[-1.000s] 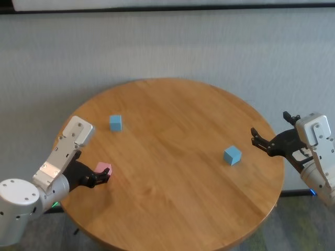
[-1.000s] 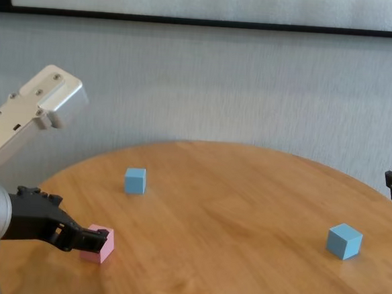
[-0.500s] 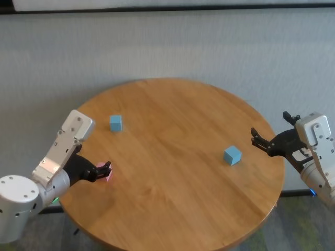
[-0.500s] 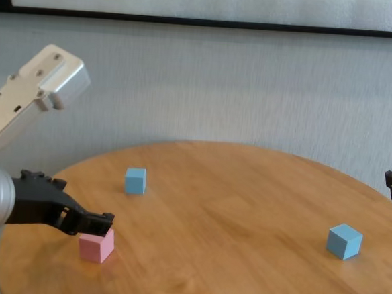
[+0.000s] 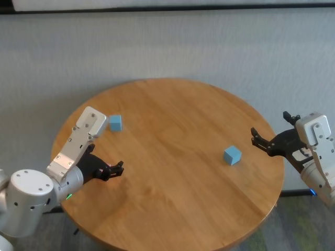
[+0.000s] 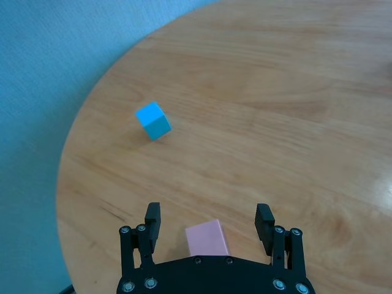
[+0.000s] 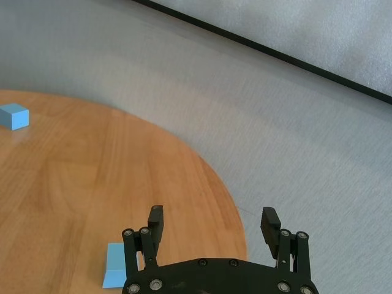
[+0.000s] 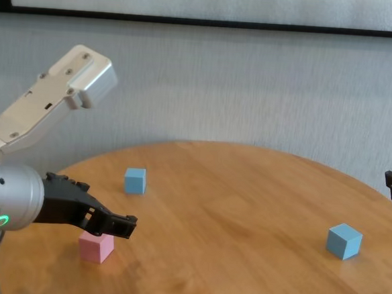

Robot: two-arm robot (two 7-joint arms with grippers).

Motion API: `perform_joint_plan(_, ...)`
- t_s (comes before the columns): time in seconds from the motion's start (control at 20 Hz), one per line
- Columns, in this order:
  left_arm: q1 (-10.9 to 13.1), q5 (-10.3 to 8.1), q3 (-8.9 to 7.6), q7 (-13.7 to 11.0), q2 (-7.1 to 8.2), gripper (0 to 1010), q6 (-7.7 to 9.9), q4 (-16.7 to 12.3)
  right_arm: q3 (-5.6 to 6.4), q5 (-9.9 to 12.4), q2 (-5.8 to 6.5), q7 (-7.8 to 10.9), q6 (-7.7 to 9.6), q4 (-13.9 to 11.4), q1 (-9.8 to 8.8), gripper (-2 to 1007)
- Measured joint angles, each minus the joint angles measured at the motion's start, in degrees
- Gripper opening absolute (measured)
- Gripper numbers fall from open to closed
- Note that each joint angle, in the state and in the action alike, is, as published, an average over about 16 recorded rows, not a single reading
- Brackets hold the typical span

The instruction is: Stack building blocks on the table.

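Nearest you, the round wooden table (image 8: 245, 211) shows a warm honey-brown grain, and the pink block (image 8: 96, 247) sits on its near-left part, flat on the wood. Your left gripper (image 8: 120, 224) hangs just above that block with its fingers spread and nothing between them; in the left wrist view the pink block (image 6: 207, 238) lies below the gap, untouched by either fingertip. The left forearm runs back from the gripper toward the near left, away from the wall.

Farther in, one blue block (image 8: 134, 180) rests on the left side of the table, well apart from the pink one. The other blue block (image 8: 343, 241) stands alone on the right side.

Your right gripper (image 5: 268, 141) sits over the table's right edge, near that second blue block but not touching it, fingers wide apart and empty, its arm reaching in from the right.

Behind the table rises a pale grey textured wall (image 8: 254, 90), crossed high up by a dark horizontal strip (image 8: 211, 23).
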Motion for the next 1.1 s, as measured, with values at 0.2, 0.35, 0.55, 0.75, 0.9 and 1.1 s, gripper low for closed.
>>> perform_joint_plan(0.2,-0.2,0.22,-0.12,-0.2,-0.84,1002,0.83,0.4,0.0,0.0,0.0,0.0,0.0,0.0,0.0,1005)
perform_joint_plan(0.35,-0.1,0.35,-0.38,-0.4,-1.29,1001,1.25,0.6,0.0,0.0,0.0,0.0,0.0,0.0,0.0,1005)
perform_joint_plan(0.55,0.0,0.47,-0.84,-0.6,-1.78,1001,1.72,1.1,0.0,0.0,0.0,0.0,0.0,0.0,0.0,1005)
perform_joint_plan(0.75,0.1,0.59,-1.3,-1.0,-2.21,1001,2.12,1.6,0.0,0.0,0.0,0.0,0.0,0.0,0.0,1005)
perform_joint_plan(0.9,0.2,0.72,-1.52,-1.4,-2.52,1001,2.34,2.1,0.0,0.0,0.0,0.0,0.0,0.0,0.0,1005)
perform_joint_plan(1.1,0.1,0.97,-1.67,-1.9,-2.91,1002,2.59,2.8,0.0,0.0,0.0,0.0,0.0,0.0,0.0,1005)
